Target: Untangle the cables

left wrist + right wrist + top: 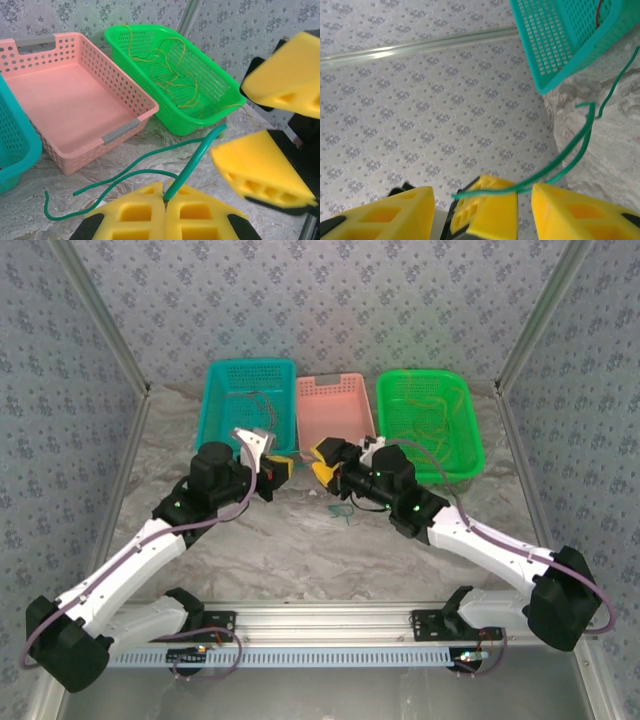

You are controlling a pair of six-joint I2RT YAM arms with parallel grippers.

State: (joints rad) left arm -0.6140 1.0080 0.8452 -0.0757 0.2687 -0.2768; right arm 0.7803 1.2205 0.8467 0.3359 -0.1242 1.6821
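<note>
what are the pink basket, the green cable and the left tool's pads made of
Pink basket: moulded plastic, slightly glossy, perforated walls. Green cable: probably smooth plastic or rubber sleeve, bending limply. Pads on the left tool: apparently matte yellow foam or soft rubber, with hollow cells.

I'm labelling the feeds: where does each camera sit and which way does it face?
Top external: above and behind, looking down on table; left arm, left hand, right arm, right hand show.
Left wrist: faces pink basket and green basket; own fingers pinch green cable.
Right wrist: faces wall and teal basket; own open fingers.
Shared: both wrist views catch the green cable.
</note>
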